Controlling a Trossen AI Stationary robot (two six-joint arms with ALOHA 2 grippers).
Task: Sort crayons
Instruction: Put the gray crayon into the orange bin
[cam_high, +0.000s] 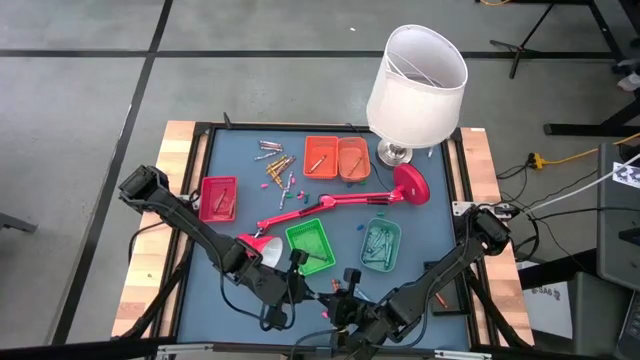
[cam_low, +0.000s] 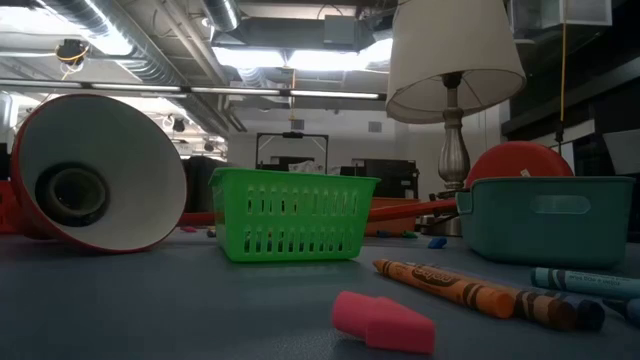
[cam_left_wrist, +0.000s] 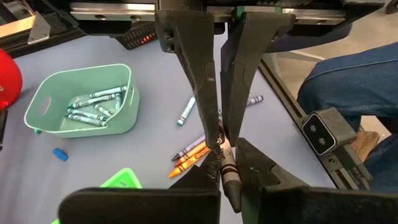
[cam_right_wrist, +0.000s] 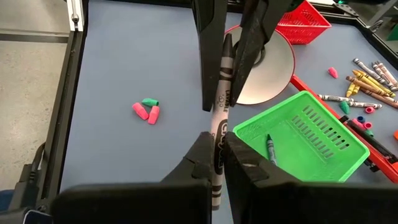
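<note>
Right wrist view shows you both grippers clamped on one grey crayon (cam_right_wrist: 219, 118) near the table's front edge, its long axis running from the right gripper (cam_right_wrist: 216, 163) straight out to the left gripper (cam_right_wrist: 227, 59)

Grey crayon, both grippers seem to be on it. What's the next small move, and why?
Probably open the right gripper and let go. It and the left gripper are both clamped on the one grey crayon above the table, so neither arm can carry it off until one releases.
</note>
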